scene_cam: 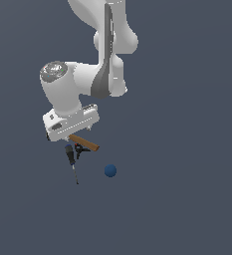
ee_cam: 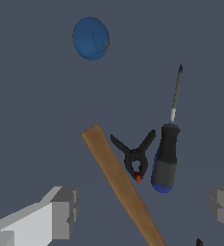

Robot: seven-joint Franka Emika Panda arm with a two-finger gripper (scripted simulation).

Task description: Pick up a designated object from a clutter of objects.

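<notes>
Gripper [ee_cam: 142, 211] spread wide, pale grey blocky fingers [ee_cam: 60, 214] far apart, nothing pinched between them and nothing touched. Poised above the hammer handle [ee_cam: 118, 180], which runs through the gap between the two fingers in the wrist view.

Handle: long, flat-sided, brown wood with a faint grain, square-cut at its free end. Only a dark tip of the metal head seen, at the wrist view's bottom edge; in the exterior view the handle [scene_cam: 85, 143] pokes out from under the white wrist [scene_cam: 70, 122] toward the exterior view's right, the rest hidden by the arm.

Just beside the handle, a small black clamp [ee_cam: 135, 156] with two splayed handles like an open V and a red tip at its nose. Whether touching the wood, cannot tell. Next along, close against the clamp, a screwdriver [ee_cam: 167, 149]: chunky black grip with a grey band and a blue rounded butt, thin dark steel shaft tapering to a point.

Well apart from these three, a smooth blue ball [ee_cam: 90, 38], alone on the plain dark grey floor [ee_cam: 31, 120]; in the exterior view, ball [scene_cam: 110, 171] off to the exterior view's right of the screwdriver [scene_cam: 71, 162].

Arm glossy white with dark grey joint seams.
</notes>
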